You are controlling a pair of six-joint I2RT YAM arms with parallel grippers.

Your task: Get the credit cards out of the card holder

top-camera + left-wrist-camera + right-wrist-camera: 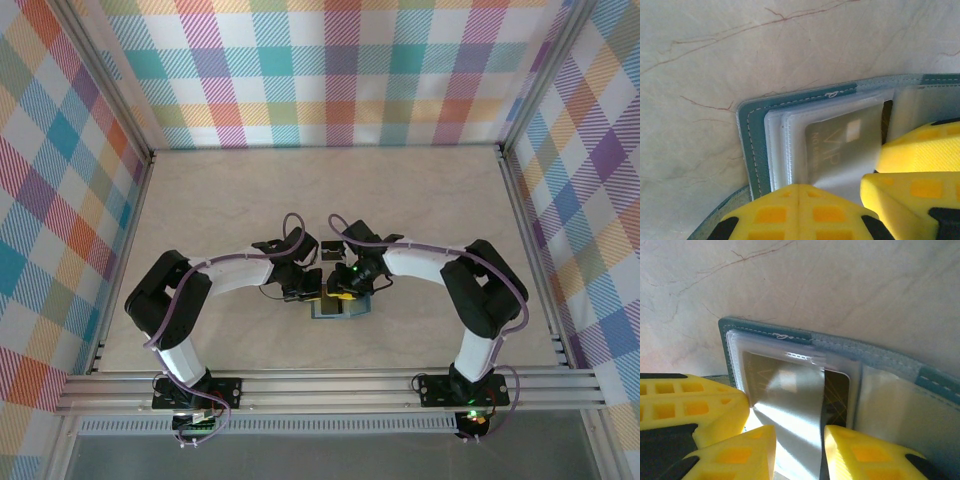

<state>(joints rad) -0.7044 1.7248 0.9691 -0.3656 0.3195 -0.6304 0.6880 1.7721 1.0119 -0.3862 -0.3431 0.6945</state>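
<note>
Left gripper (797, 198): closed, at card holder (752, 150) edge | Right gripper (799, 442): jaws parted astride holder's clear sleeve (795, 387) | Credit card (840, 145): inside sleeve

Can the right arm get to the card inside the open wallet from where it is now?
Probably yes: the right gripper sits at the open card holder, jaws apart, the card just ahead. Only its clear plastic sleeve lies over it.
</note>
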